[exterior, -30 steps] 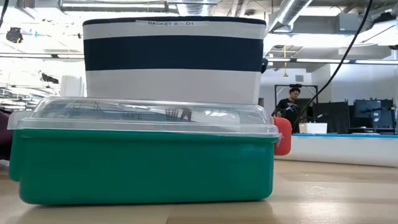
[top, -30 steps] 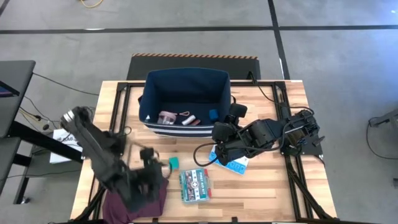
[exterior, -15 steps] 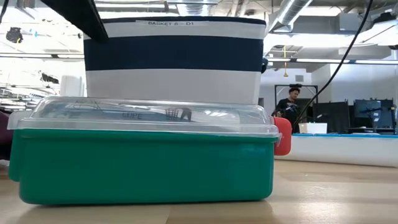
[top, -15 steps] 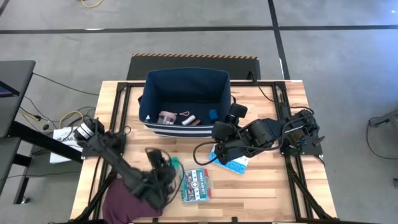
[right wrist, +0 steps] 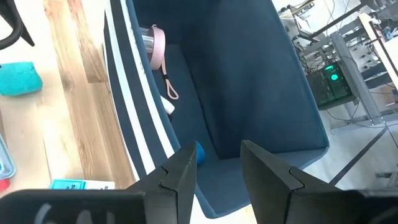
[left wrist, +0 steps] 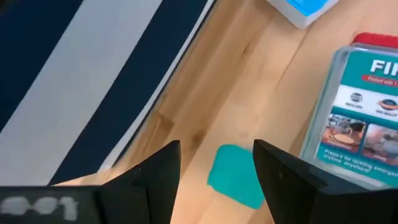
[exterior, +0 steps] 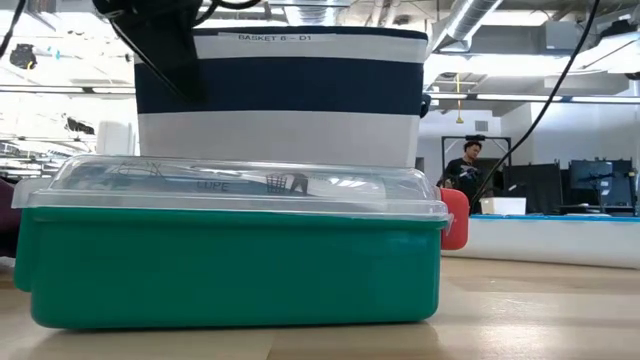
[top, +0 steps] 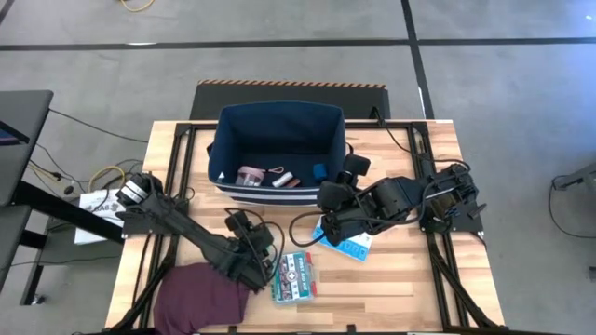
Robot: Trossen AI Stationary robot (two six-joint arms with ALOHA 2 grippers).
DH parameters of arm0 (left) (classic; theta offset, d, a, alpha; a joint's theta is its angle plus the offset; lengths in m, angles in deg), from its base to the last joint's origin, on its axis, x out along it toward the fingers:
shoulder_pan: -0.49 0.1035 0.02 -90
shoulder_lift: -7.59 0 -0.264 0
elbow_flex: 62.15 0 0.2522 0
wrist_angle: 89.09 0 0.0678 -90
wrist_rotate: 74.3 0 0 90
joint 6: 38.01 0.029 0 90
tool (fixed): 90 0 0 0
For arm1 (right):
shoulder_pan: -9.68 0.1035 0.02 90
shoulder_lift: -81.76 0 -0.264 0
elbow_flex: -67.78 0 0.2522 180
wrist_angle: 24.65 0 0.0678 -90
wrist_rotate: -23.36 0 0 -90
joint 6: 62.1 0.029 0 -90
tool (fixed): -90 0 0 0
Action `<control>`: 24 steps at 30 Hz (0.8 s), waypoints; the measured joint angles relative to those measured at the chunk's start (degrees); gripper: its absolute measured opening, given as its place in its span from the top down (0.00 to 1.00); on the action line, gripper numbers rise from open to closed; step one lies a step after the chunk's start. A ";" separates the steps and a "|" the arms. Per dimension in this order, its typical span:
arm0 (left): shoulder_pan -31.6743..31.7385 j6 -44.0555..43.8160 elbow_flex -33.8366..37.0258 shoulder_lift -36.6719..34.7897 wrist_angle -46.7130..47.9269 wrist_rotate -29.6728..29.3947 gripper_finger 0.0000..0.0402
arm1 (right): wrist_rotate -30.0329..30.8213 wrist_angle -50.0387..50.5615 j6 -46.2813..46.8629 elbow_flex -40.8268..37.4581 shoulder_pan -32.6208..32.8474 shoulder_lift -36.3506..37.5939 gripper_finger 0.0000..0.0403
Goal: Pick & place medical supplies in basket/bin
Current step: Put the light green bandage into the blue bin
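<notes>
Your wooden tabletop [top: 410, 279] fills the middle of the high view, with grey floor all around it. The navy bin [top: 277, 149] sits at the upper middle of the frame. Inside it you can see a clear jar with a pink lid, a white tube [top: 285, 180] and a small blue block [top: 319, 171].

Your left pincer [left wrist: 216, 163] is low in the middle of the high view. Its fingers are about half open with nothing between them, and they hang right over the small green block [left wrist: 235, 175]. The green-white box [top: 293, 276] lies just beside that block.

Your right pincer [right wrist: 217, 159] is about a third open and holds nothing. It waits by the bin's lower right corner, above the light-blue pill organizer [top: 349, 244]. A purple cloth [top: 200, 293] lies at the lower left.
</notes>
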 joint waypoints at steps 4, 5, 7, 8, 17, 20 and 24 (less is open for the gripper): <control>0.31 -0.02 1.02 -0.13 -1.47 -0.75 0.52 | -0.03 0.01 -0.03 -0.01 0.00 0.00 0.71; 0.30 -0.02 1.97 -0.11 -2.73 -0.54 0.52 | -0.03 0.00 -0.03 0.01 0.00 0.00 0.71; 0.23 -0.41 4.26 -0.02 -4.88 0.21 0.52 | -0.03 0.02 -0.03 0.01 0.00 0.00 0.71; 0.19 -0.99 5.74 -0.03 -6.31 0.48 0.52 | -0.01 0.00 -0.03 -0.02 0.00 0.00 0.71; 0.16 -1.23 16.00 -0.02 -16.14 0.78 0.52 | -0.01 0.02 -0.09 -0.02 0.00 0.00 0.71; -0.89 0.53 16.17 -0.02 -17.52 0.40 0.52 | -0.01 0.02 -0.12 0.00 -0.04 0.00 0.71; -2.82 2.33 16.17 -0.02 -19.50 0.30 0.52 | -0.03 0.00 -0.12 0.01 -0.02 0.00 0.71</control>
